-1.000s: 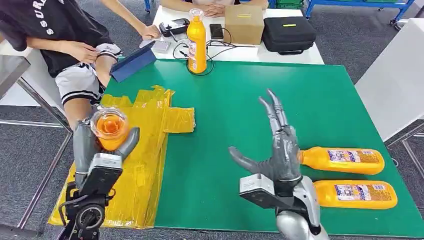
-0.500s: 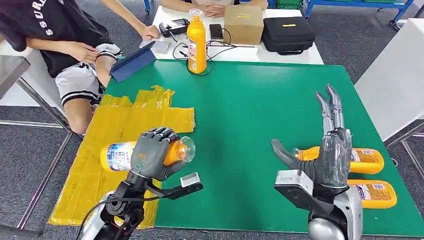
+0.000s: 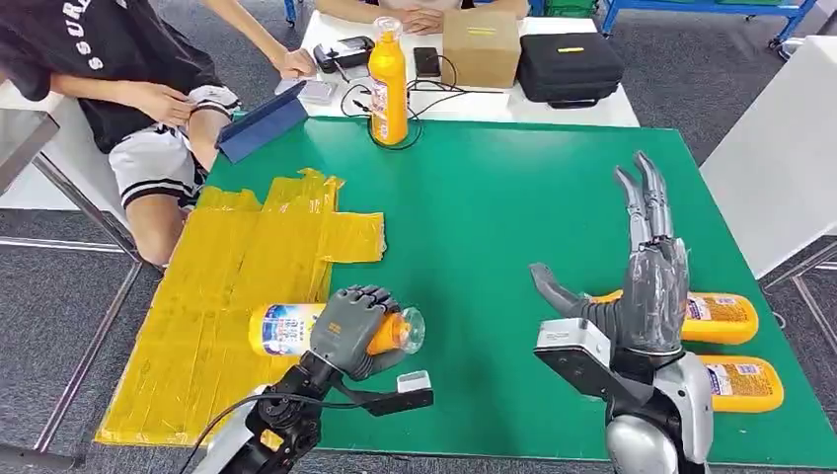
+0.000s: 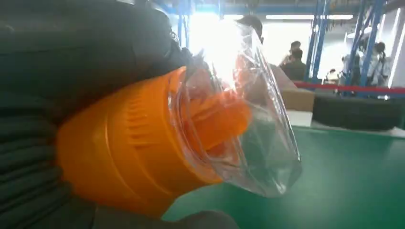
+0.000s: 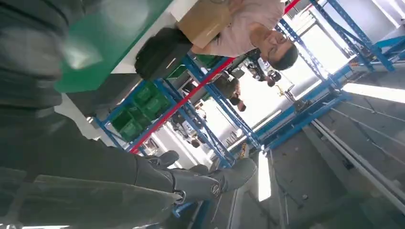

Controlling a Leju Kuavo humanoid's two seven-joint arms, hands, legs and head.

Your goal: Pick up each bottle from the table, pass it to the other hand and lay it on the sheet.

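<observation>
Swung inward since a moment ago, left hand (image 3: 353, 331) grips the bottle (image 3: 296, 329) sideways (cap right) — right hand (image 3: 646, 286), fingers spread, is free; left must lay it on the sheet — placing step.

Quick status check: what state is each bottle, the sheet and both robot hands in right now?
Held bottle: on its side, gripped by the left robot hand, partly over the sheet's edge.
Left robot hand: closed around that bottle.
Right robot hand: fingers spread, holding nothing.
Two bottles at the right: lying flat on the green table.
Upright bottle: standing at the far edge.
Yellow sheet: spread flat, wrinkled.
</observation>
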